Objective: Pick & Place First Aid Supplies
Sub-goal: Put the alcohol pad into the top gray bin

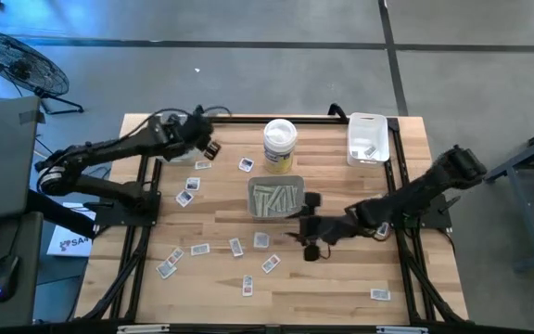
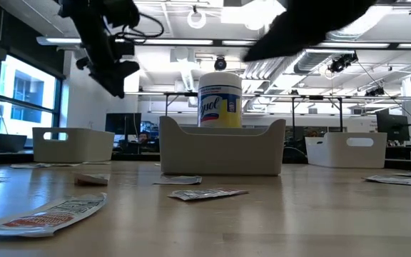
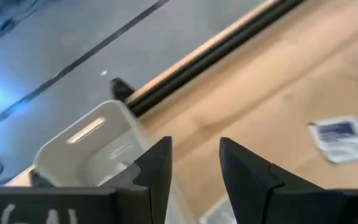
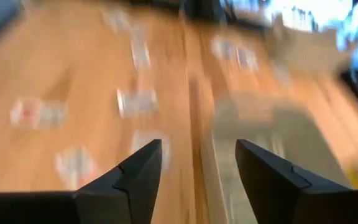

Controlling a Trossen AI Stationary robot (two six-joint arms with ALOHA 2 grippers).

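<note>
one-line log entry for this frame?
left claw: open, empty, near table's back left | right claw: open, empty, beside grey tray | packets: scattered on table

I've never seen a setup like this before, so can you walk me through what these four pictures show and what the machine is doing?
It is a robot with two dark arms at a wooden table. One picture looks straight down, one looks level across the tabletop, and two come from cameras on the wrists. Scattered on the table are small flat first aid packets. A grey tray in the middle holds long pale strips, with a white tub behind it and a white tray at the far right corner. The left gripper is raised at the far left, open and empty. The right gripper, also open and empty, is beside the grey tray.
</note>
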